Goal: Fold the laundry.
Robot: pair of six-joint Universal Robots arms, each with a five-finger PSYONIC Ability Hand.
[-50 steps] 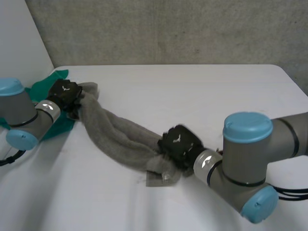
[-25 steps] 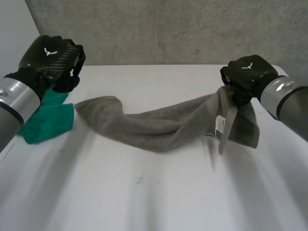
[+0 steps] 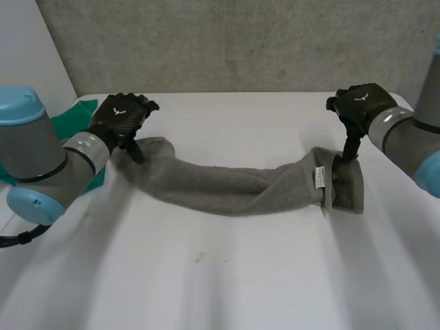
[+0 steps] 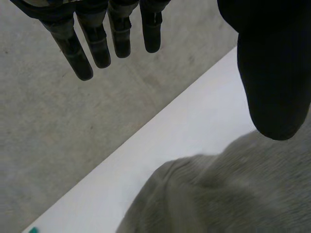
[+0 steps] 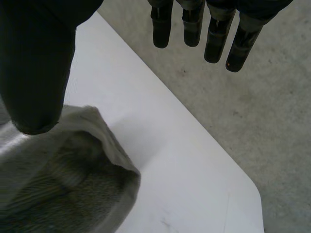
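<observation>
A grey towel (image 3: 234, 185) lies in a twisted, stretched band across the white table (image 3: 227, 282). Its white label (image 3: 319, 177) shows near its right end. My left hand (image 3: 120, 120) hovers over the towel's left end, open, thumb pointing down at the cloth. In the left wrist view the fingers (image 4: 97, 39) are straight and spread from the thumb, with the towel (image 4: 233, 194) below and nothing held. My right hand (image 3: 359, 103) is open above the towel's right end. Its thumb (image 5: 39, 63) hangs just over the bunched cloth (image 5: 58, 184).
A green cloth (image 3: 72, 113) lies at the table's far left, behind my left arm. The table's far edge and rounded right corner (image 5: 243, 194) are close to the right hand, with grey concrete beyond.
Both hands, shut on the towel's ends a second ago, have now opened; in between, the left was already off the cloth while the right still held its end up.
</observation>
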